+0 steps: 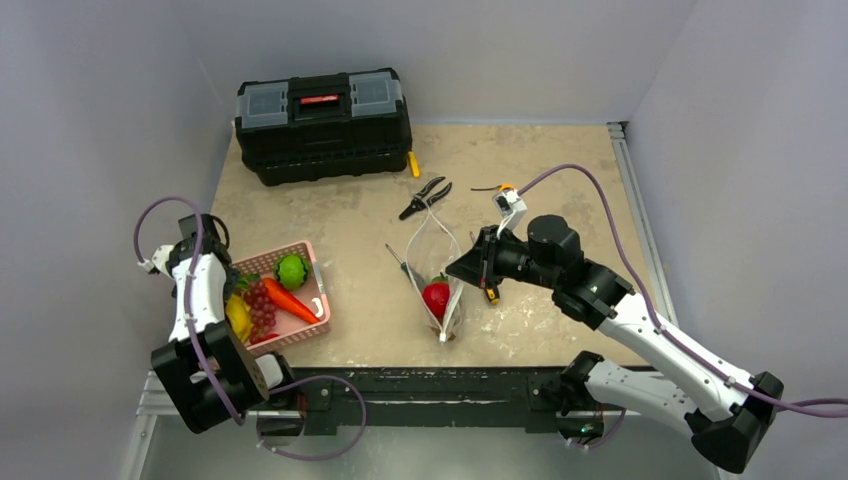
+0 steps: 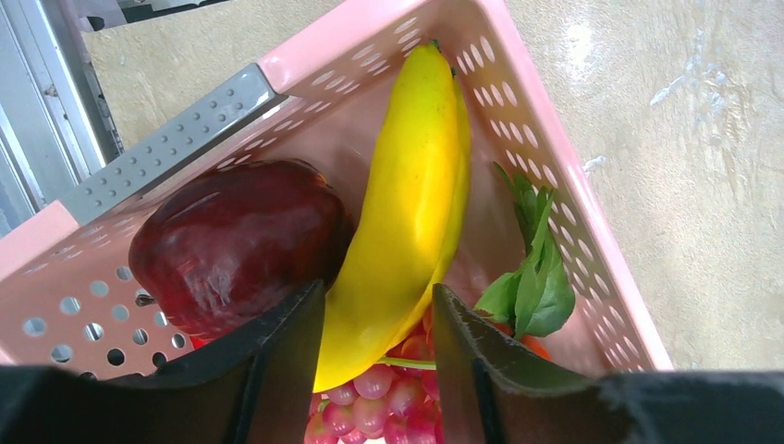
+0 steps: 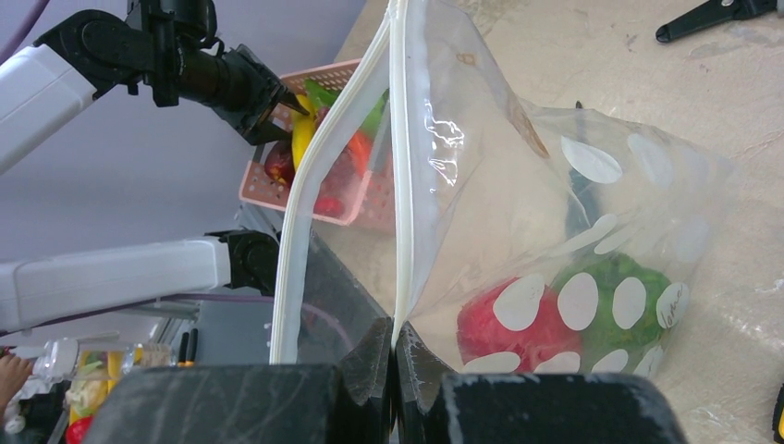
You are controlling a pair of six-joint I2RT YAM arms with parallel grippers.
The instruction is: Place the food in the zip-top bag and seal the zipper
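Two arms work at opposite sides of the table. On the left, the pink basket (image 1: 312,262) sits near the table's left edge. The left gripper (image 2: 377,291) hangs over it with its fingers spread, one on each side of the lower end of the yellow banana (image 2: 407,203); I cannot tell whether they press on it. A dark red apple (image 2: 236,245) lies just beside the banana against the basket's wall, pink grapes (image 2: 379,388) show below the fingers, and green leaves (image 2: 532,268) lie to the right. From above, a small green watermelon (image 1: 291,270) and an orange carrot (image 1: 290,298) also lie in the basket.

Near the middle of the table, the zip-top bag (image 1: 432,250) stands upright with its mouth open, well apart from the basket. The two strips of the zipper (image 3: 296,222) are spread apart. A red fruit (image 3: 504,324) and a green piece (image 3: 619,277) rest at the bottom of the bag.

On the right, the right gripper (image 3: 396,356) has its fingers pressed together on one strip of the zipper, partway along the mouth, holding the bag up.

At the back stands a black toolbox (image 1: 323,122), with pliers (image 1: 425,197) between it and the bag.
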